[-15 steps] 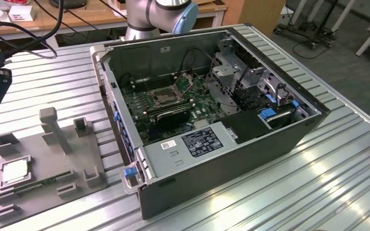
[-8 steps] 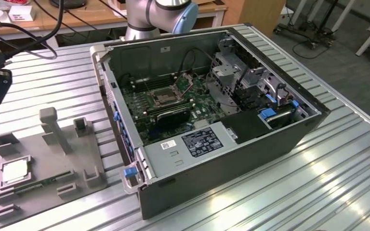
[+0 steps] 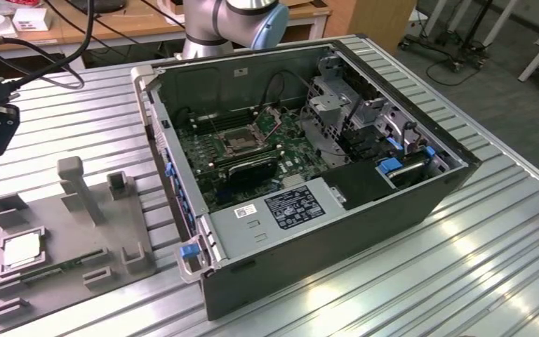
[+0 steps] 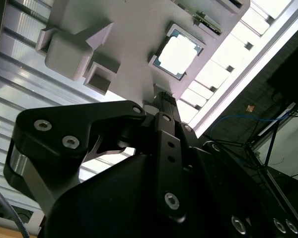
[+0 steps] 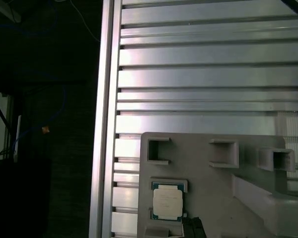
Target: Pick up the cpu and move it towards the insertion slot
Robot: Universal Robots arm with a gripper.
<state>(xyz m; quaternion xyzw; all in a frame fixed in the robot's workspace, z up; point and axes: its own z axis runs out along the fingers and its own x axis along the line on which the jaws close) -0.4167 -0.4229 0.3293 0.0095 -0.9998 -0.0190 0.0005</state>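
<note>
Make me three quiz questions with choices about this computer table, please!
1. Where is the cpu? A) on the floor B) in a recess of the grey tray C) on a chair
2. What colour is the circuit board around the insertion slot? A) red B) yellow C) green
3. How is the computer case? A) open B) closed C) upside down

Answers: 1 B, it lies flat in the recess; 2 C, green shows around the silver frame; 3 A, its insides show from above.

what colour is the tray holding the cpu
Plain grey tray, best seen in the exterior view; the cpu lies in it.
</note>
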